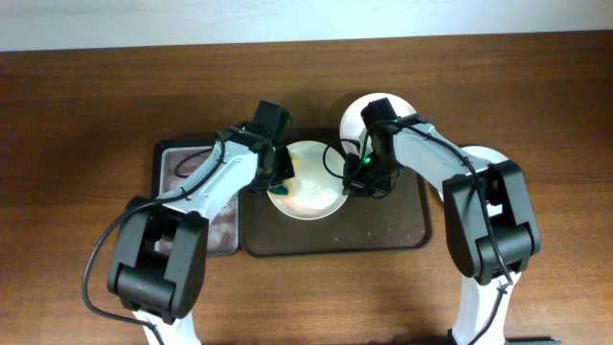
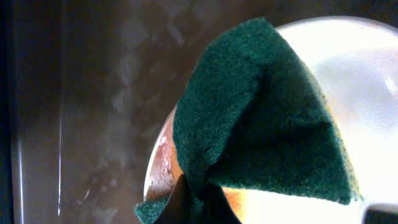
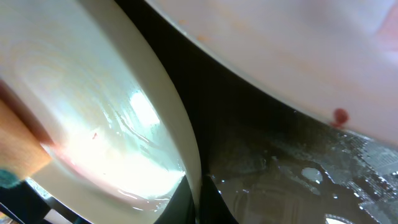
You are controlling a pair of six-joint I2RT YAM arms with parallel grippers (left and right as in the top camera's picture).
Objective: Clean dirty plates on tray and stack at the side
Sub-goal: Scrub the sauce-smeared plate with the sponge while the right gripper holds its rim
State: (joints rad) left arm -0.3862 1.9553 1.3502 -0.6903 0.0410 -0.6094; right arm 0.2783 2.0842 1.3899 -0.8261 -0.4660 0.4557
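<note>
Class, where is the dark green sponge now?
Overhead, the sponge is in the left gripper, at the pale round plate's left rim, over the brown tray.

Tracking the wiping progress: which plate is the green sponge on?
The pale plate in the middle of the brown tray, with the sponge at its left rim. The white plate behind it has no sponge.

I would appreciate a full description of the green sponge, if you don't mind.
The sponge is a dark green, fibrous scouring pad with a thin yellow foam layer along its right edge. Creased and pinched at the bottom by the shut left gripper, it lies over the rim of the pale plate.
</note>
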